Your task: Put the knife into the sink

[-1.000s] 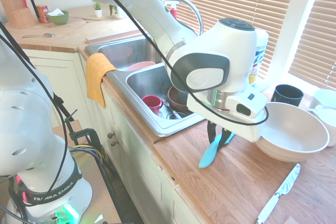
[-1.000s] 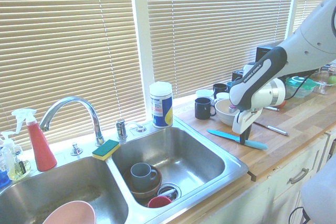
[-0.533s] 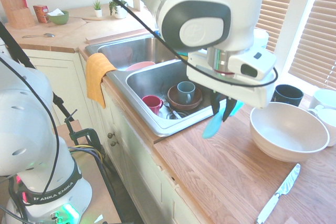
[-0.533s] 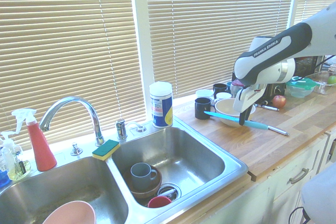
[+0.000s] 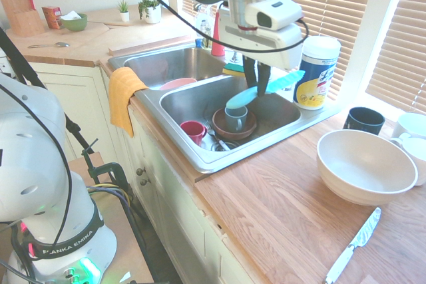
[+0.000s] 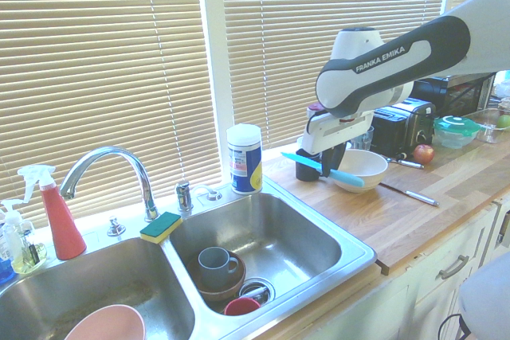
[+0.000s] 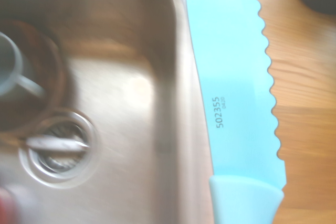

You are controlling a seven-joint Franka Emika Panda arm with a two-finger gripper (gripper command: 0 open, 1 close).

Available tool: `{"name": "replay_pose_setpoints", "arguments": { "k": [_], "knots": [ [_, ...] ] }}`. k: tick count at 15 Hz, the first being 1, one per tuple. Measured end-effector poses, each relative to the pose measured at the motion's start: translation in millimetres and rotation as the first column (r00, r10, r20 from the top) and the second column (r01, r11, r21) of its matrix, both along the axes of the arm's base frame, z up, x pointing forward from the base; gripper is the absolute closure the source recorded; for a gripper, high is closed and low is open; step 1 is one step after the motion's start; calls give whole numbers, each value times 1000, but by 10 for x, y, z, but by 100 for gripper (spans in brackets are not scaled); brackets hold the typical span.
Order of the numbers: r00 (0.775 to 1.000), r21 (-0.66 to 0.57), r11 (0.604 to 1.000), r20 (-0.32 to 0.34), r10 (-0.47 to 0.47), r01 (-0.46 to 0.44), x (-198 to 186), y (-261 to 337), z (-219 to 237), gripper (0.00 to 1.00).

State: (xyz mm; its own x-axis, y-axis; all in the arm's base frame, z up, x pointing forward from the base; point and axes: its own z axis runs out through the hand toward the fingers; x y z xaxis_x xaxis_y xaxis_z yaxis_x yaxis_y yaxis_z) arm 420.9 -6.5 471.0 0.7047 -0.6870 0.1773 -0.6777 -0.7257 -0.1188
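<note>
Since a second ago, the white arm has lifted the turquoise knife (image 5: 265, 88) off the wooden countertop (image 5: 286, 211) and carried it up and across to the sink (image 5: 200, 157). Its gripper (image 5: 255, 79) points almost straight down, fingers clamped on the knife near its middle, so the knife hangs roughly level in the air. It hovers above the basin nearest the counter, over that basin's counter-side edge. From the wrist camera, the serrated blade lies along the sink's rim, with wood on one side and steel on the other. Inside that basin sit a grey mug (image 5: 235, 118) in a brown bowl (image 5: 234, 126) and a red cup (image 5: 193, 130). A white bowl (image 5: 366, 166) and a metal-bladed knife (image 5: 353, 245) rest on the counter, well apart from the gripper.
</note>
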Motion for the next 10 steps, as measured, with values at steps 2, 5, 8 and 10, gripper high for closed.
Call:
{"name": "replay_pose_setpoints", "arguments": {
  "k": [2, 5, 8, 10],
  "knots": [
    [1000, 15, 1000, 19, -5, 4, 109, 483, -115, 100],
    [999, 30, 999, 28, -31, 30, 308, 840, -516, 100],
    [999, 27, 999, 34, -38, 37, 465, 1103, -999, 100],
    [999, 22, 999, 29, -41, 40, 550, 1195, -1302, 100]
  ]
}}
